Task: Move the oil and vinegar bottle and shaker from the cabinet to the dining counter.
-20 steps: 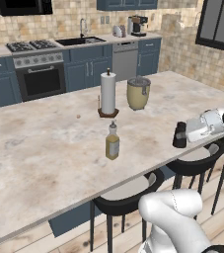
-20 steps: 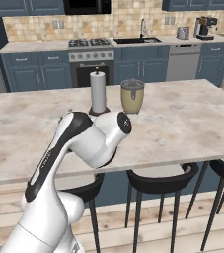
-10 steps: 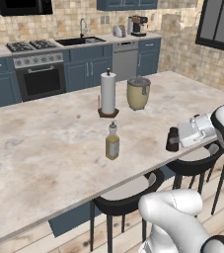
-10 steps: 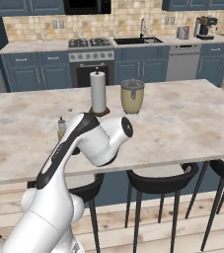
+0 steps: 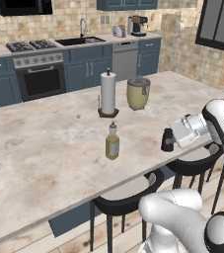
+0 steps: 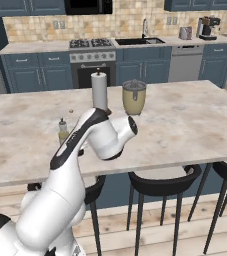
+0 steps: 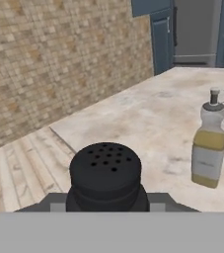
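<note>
At the right of the left base view, just below mid-height, the gripper [image 5: 168, 142] is clenched on the shaker [image 5: 168, 140], a small near-black rounded thing held at the near edge of the dining counter [image 5: 39, 163]; whether its base touches the stone cannot be told. In the hand view the shaker [image 7: 105, 177] sits at the bottom centre, its perforated dark top facing the camera, with the gripper [image 7: 106, 203] hugging it from both sides. To the right of it in that view, well apart, stands the oil and vinegar bottle [image 7: 209, 146], upright on the beige marbled top, yellow-olive liquid filling its lower body, a pale neck and stopper above. In the left base view the bottle [image 5: 112, 142] stands near the middle of the frame, to the left of the shaker and set back from the counter's near edge. In the right base view it [image 6: 63, 131] peeks out at centre left, just beside the white arm. Beyond the bottle, toward the upper middle of the left base view, a tall white paper towel roll [image 5: 108, 93] stands on a dark base, with a beige lidded pot [image 5: 138, 93] just to its right. Dark stools [image 5: 127, 197] line the counter's near side at the bottom of the frame.
</note>
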